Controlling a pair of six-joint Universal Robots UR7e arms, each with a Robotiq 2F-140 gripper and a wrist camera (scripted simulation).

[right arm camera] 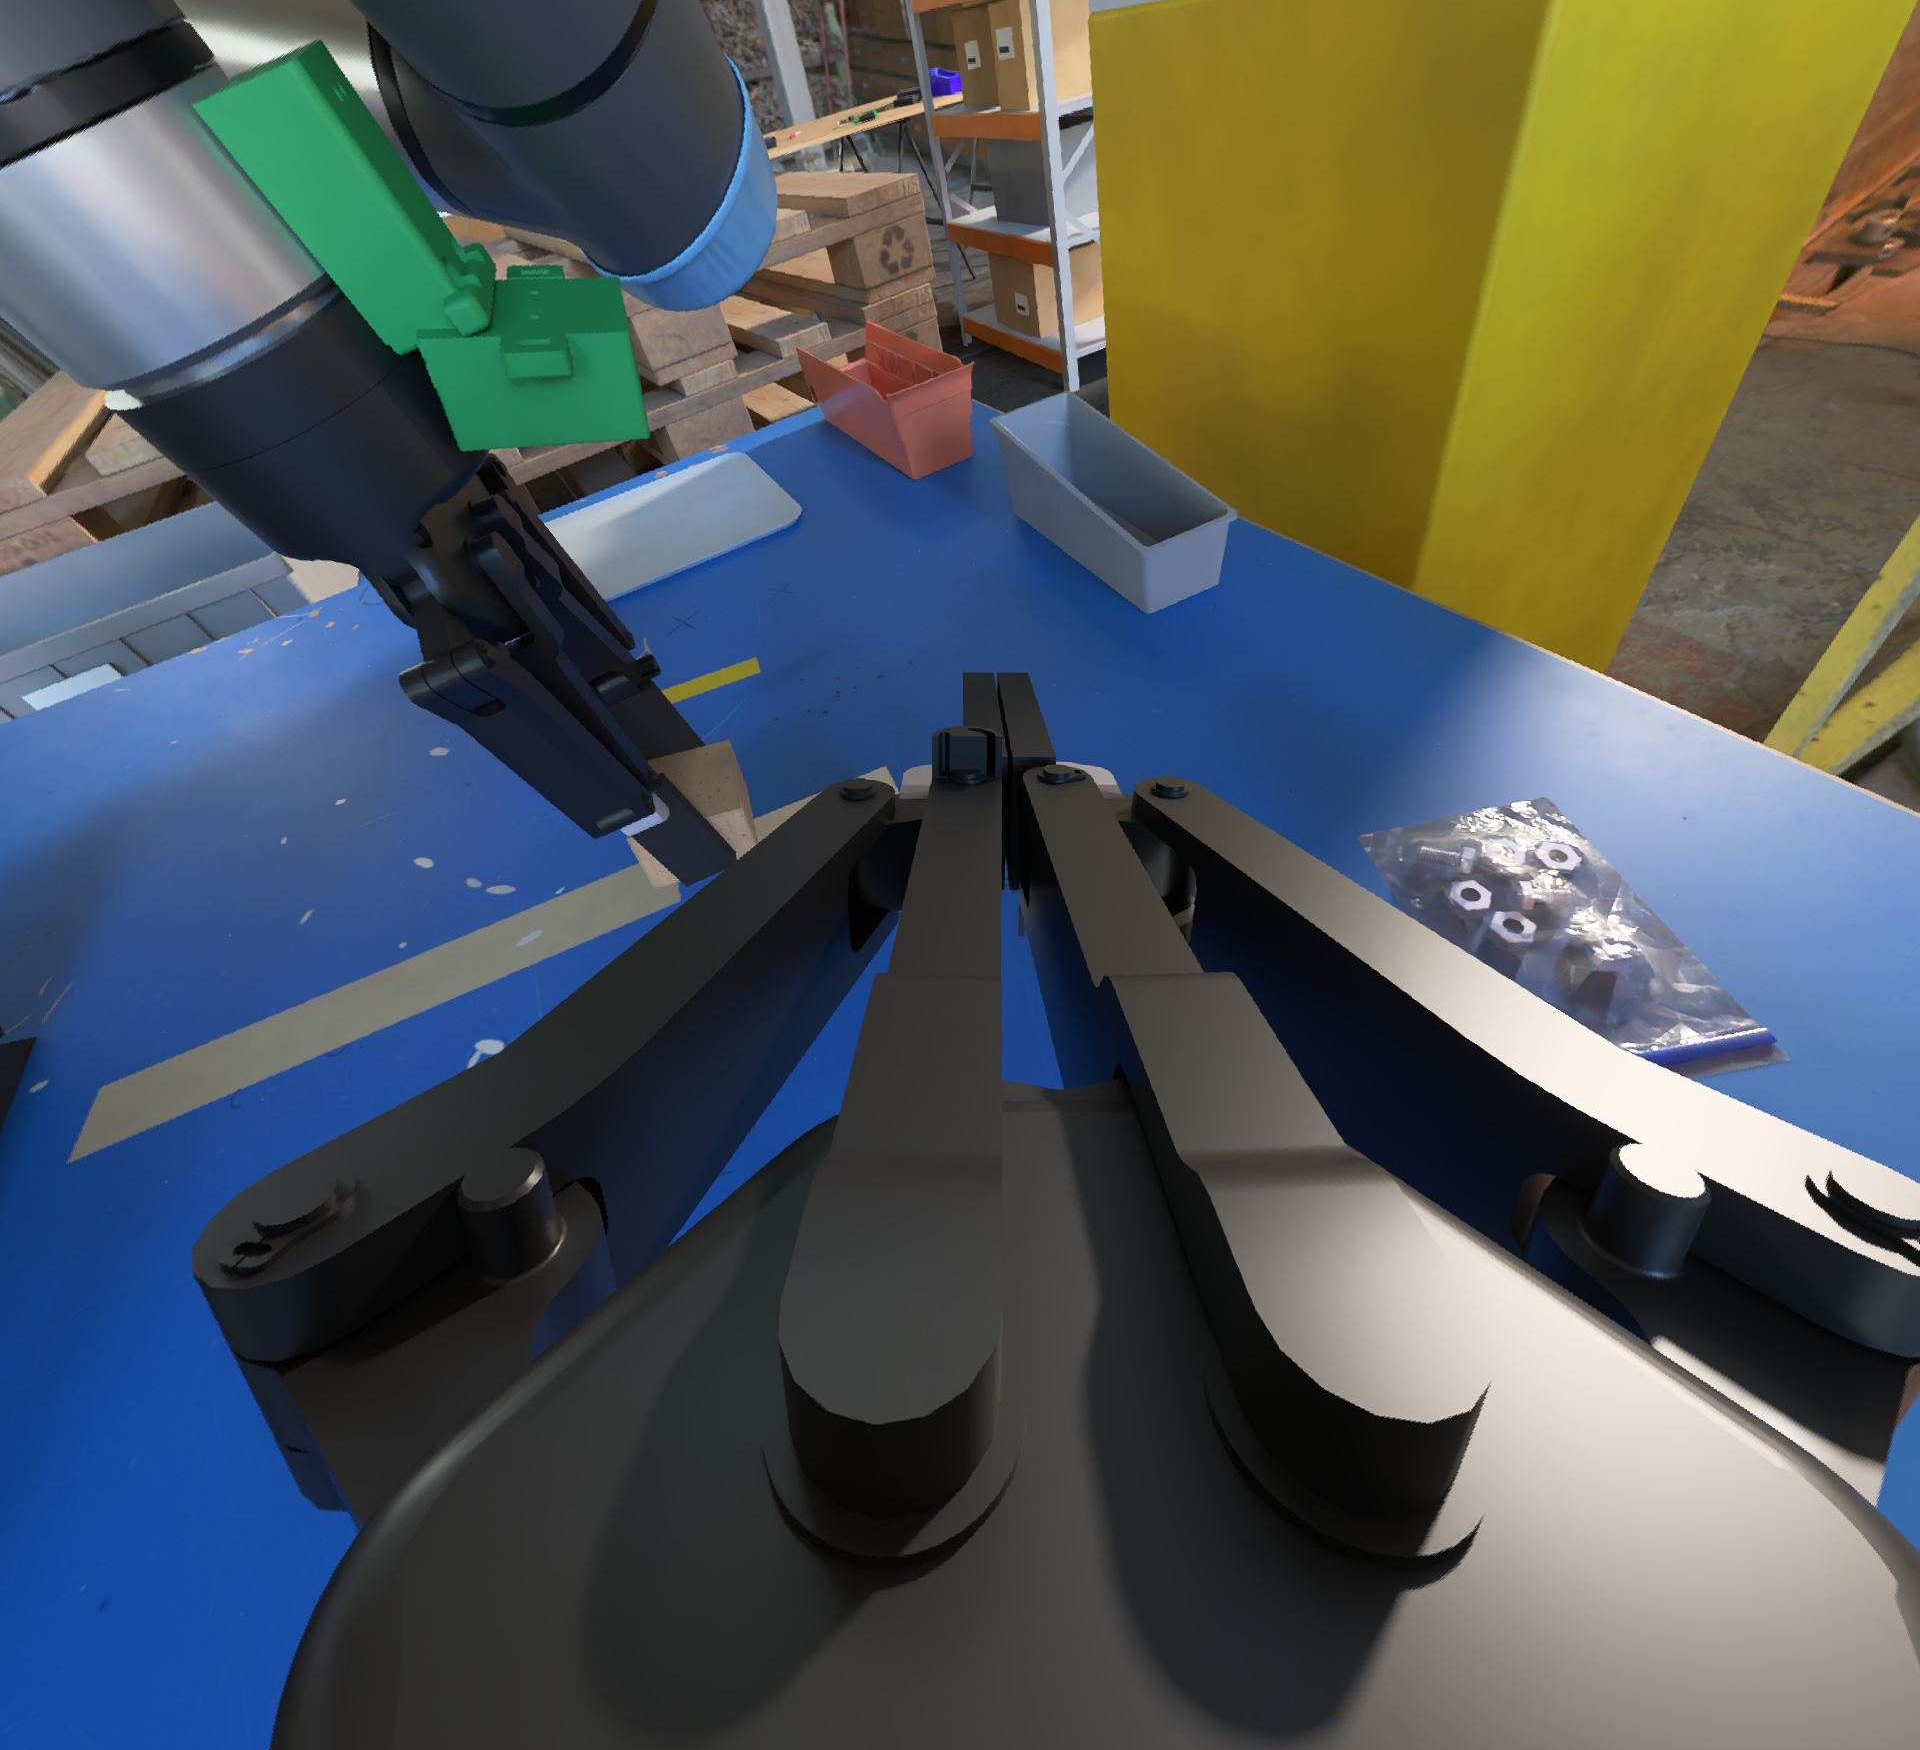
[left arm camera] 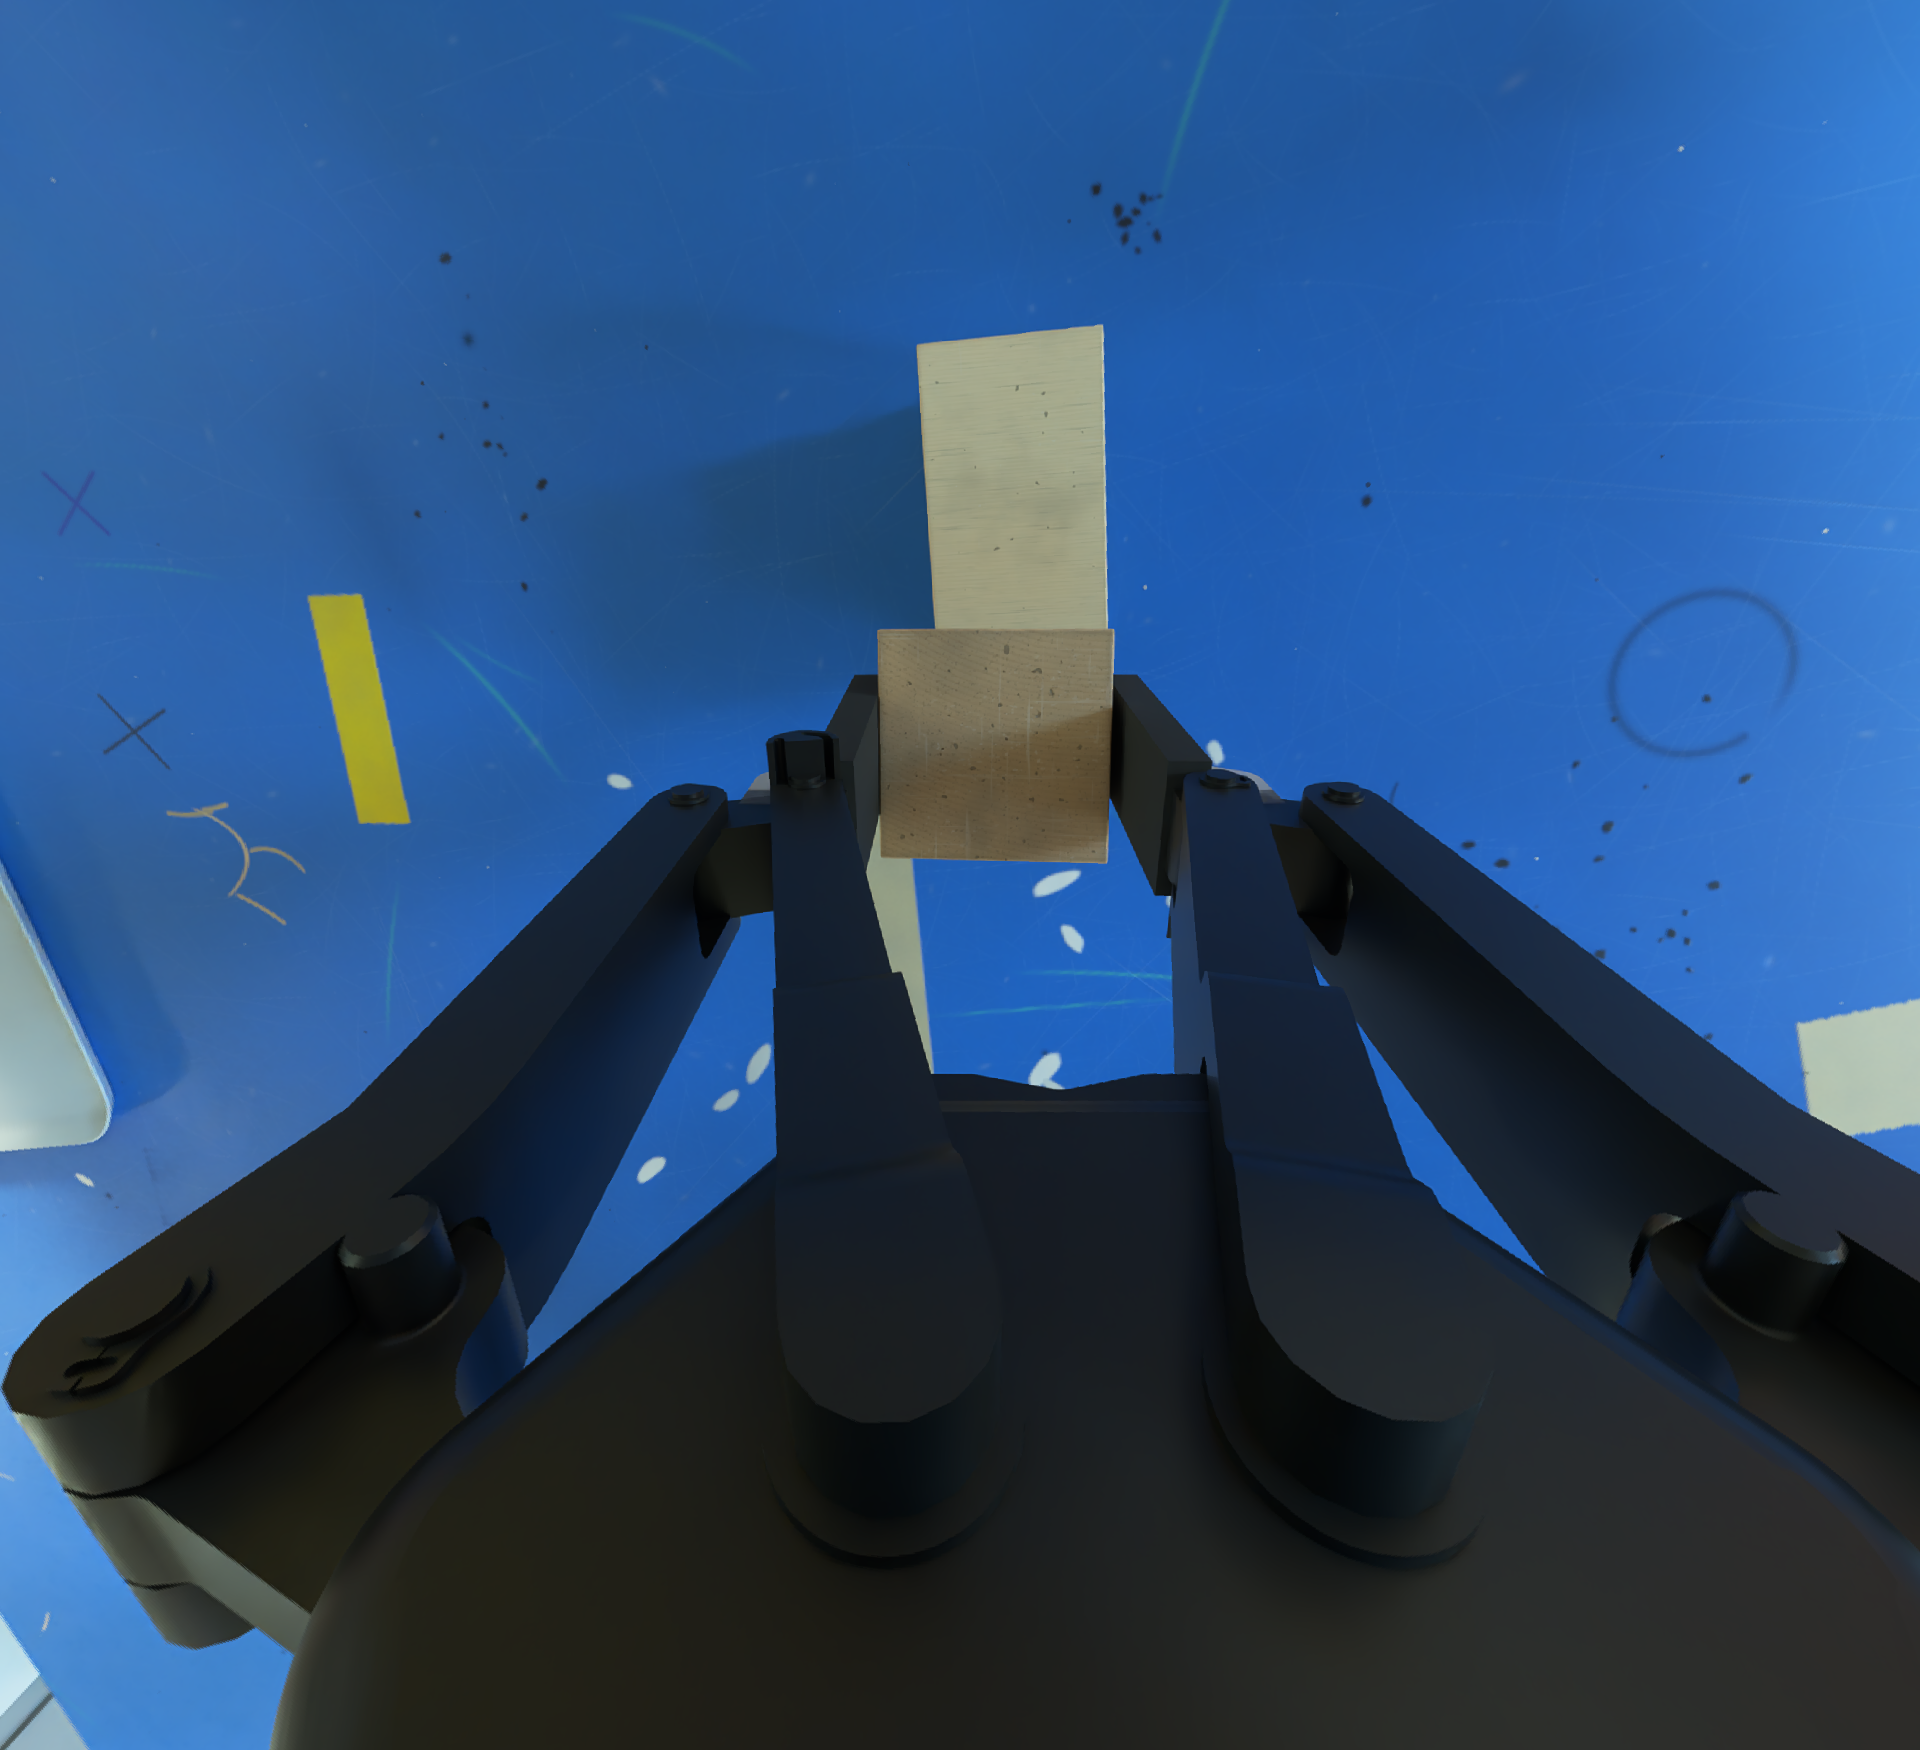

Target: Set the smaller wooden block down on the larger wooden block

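Note:
My left gripper is shut on the smaller wooden block, a tan cube held between both fingertips. The larger wooden block, pale and long, lies on the blue table just beyond it. Its near end is hidden behind the cube, and I cannot tell whether the two touch. In the right wrist view the left gripper reaches down close to the table with the cube in its tips. My right gripper is shut and empty, hovering above the table to the right of them.
A red bin and a grey bin stand at the far table edge before a yellow pillar. A bag of nuts lies at the right. A beige tape strip and a yellow strip are on the table.

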